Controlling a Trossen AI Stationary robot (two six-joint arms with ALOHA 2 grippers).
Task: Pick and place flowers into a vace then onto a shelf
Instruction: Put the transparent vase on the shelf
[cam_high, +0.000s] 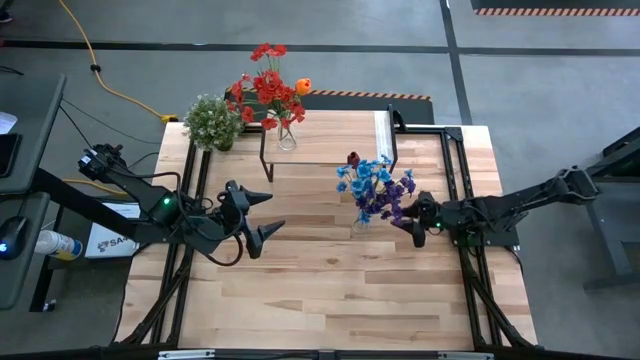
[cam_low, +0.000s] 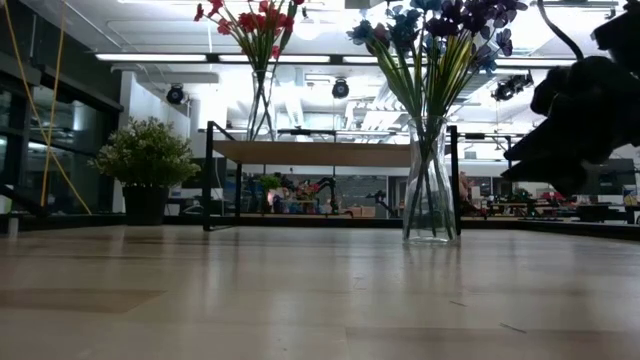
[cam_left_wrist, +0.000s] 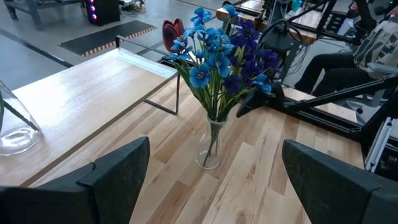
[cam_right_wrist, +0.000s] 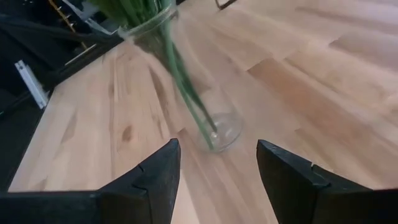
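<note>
On the desk (cam_high: 330, 280), near its middle, a clear glass vase (cam_low: 430, 190) of blue and purple flowers (cam_high: 373, 186) stands upright, in front of the shelf (cam_high: 325, 140). Just beside that vase, the right gripper (cam_high: 412, 228) has its fingers (cam_right_wrist: 155, 180) spread, nothing between them. A second vase of red flowers (cam_high: 265, 92) with an orange tulip (cam_high: 303, 86) stands on the shelf. Well apart at the left, the left gripper (cam_high: 262, 215) hangs with its jaws spread wide and empty.

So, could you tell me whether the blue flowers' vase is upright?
Upright: the vase stands on its base on the table, stems vertical.
</note>
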